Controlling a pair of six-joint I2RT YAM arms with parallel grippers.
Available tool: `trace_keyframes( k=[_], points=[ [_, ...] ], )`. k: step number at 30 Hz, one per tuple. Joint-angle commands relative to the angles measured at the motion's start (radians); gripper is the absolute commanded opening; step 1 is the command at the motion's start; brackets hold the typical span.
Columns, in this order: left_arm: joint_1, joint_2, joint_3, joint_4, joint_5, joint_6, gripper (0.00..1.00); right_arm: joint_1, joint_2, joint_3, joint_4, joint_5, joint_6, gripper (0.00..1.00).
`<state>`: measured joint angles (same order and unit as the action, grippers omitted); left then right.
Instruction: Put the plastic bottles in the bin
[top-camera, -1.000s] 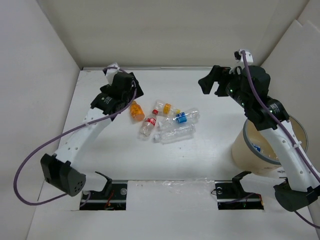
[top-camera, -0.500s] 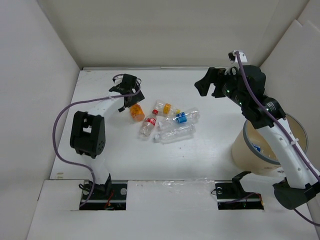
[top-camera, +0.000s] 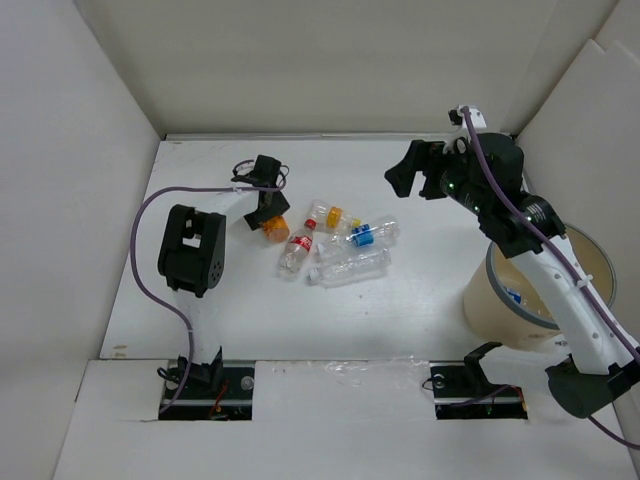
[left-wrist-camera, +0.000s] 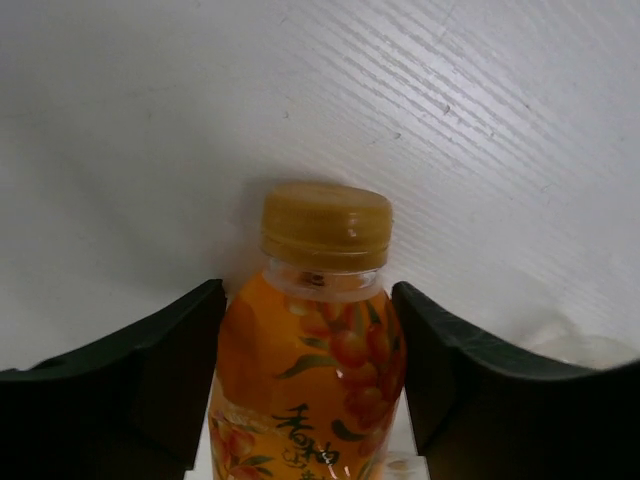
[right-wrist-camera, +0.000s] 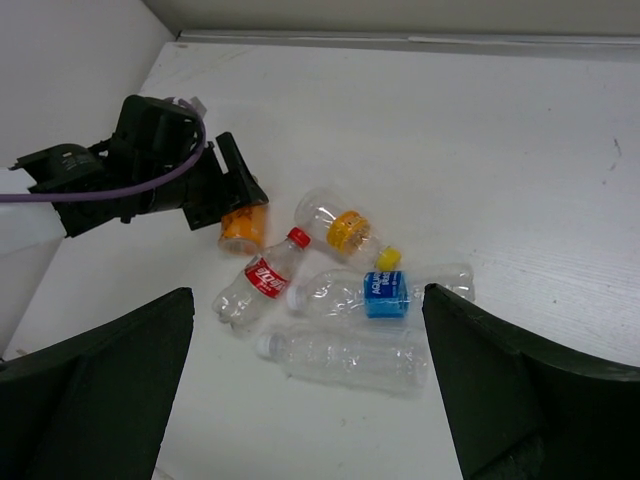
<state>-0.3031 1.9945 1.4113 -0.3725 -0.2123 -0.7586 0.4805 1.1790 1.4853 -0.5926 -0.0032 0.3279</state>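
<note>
An orange bottle (left-wrist-camera: 310, 380) with a tan cap lies on the white table, and my left gripper (left-wrist-camera: 308, 300) is closing on it, a black finger (left-wrist-camera: 170, 350) on each side. From above, that gripper (top-camera: 263, 208) sits at the left end of the bottle cluster, over the orange bottle (top-camera: 275, 229). Right of it lie a red-label bottle (top-camera: 296, 250), a yellow-capped one (top-camera: 333, 216), a blue-label one (top-camera: 370, 234) and a plain clear one (top-camera: 350, 268). My right gripper (top-camera: 405, 172) hangs open and empty above the table, back right of the cluster. The tan bin (top-camera: 497, 305) stands at the right.
White walls close in the table on the left, back and right. My right arm's links pass over the bin's rim. The left arm's black elbow (top-camera: 190, 250) stands folded near the table's left side, with its purple cable looping round it.
My left gripper has come down over the orange bottle and is closing on it, with its arm folding back. The right gripper has drifted slightly left.
</note>
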Motion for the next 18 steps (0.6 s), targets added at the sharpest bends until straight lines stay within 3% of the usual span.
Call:
trace_keyframes(
  k=[1, 3, 4, 7, 8, 18],
  points=[
    [0.007, 0.015, 0.043, -0.029, -0.007, -0.025, 0.6, 0.01, -0.013, 0.003, 0.045, -0.023, -0.013, 1.0],
    [0.007, 0.015, 0.031, -0.029, 0.004, -0.034, 0.44, 0.02, -0.013, 0.003, 0.045, -0.032, -0.013, 1.0],
    [0.007, 0.015, 0.02, -0.029, 0.004, -0.035, 0.31, 0.02, -0.013, -0.006, 0.045, -0.032, -0.013, 1.0],
    [0.007, 0.006, 0.011, -0.02, -0.022, -0.045, 0.17, 0.02, -0.013, -0.007, 0.054, -0.043, -0.013, 1.0],
    [0.007, -0.006, 0.011, -0.02, -0.022, -0.045, 0.01, 0.02, -0.013, -0.007, 0.054, -0.043, -0.013, 1.0],
    [-0.037, -0.294, 0.106, 0.063, -0.062, 0.091, 0.0, 0.009, 0.031, -0.088, 0.313, -0.363, 0.032, 1.0]
  ],
)
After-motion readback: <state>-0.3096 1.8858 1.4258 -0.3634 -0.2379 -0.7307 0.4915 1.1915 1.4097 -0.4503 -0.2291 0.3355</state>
